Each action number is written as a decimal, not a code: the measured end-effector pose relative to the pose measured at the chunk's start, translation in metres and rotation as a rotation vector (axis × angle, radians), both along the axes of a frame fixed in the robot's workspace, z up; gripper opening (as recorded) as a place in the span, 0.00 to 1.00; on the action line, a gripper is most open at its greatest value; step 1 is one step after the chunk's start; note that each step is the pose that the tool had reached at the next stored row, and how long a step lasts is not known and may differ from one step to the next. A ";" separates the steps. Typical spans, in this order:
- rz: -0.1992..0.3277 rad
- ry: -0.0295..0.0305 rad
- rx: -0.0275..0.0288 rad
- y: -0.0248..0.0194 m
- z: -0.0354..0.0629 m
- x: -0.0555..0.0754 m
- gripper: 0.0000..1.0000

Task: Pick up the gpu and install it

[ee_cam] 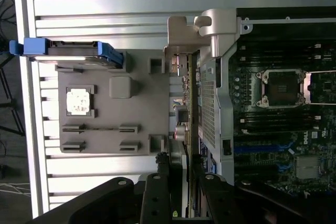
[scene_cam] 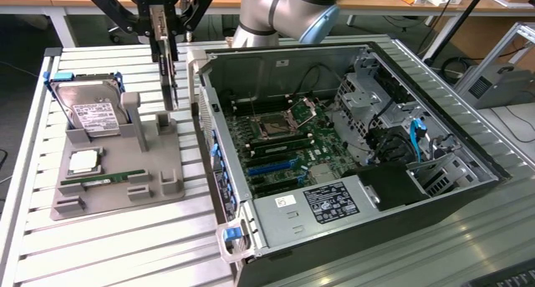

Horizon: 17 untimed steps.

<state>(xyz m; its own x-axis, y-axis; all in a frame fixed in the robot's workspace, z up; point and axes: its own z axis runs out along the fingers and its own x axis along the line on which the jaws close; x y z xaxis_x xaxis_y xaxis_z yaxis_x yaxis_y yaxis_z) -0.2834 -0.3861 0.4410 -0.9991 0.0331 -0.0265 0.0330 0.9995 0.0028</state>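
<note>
Black end effector (scene_cam: 170, 39) grips the gpu (scene_cam: 171, 80) by its upper edge, which hangs upright just beneath it.

Slatted alu work table (scene_cam: 109, 249) w/ bright even light; wood-top desks (scene_cam: 368, 2) at back, cluttered; brownish floor (scene_cam: 21, 49) beyond; alu profile frame (scene_cam: 502, 55) + dark cables (scene_cam: 455, 67) at exterior view's right
</note>
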 end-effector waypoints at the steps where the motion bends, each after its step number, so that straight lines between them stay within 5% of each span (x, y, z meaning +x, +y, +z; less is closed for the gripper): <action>1: 0.000 0.0000 0.0000 0.0000 0.0000 0.000 0.27; 17: 0.000 0.0000 0.0000 0.0000 -0.0001 0.007 0.27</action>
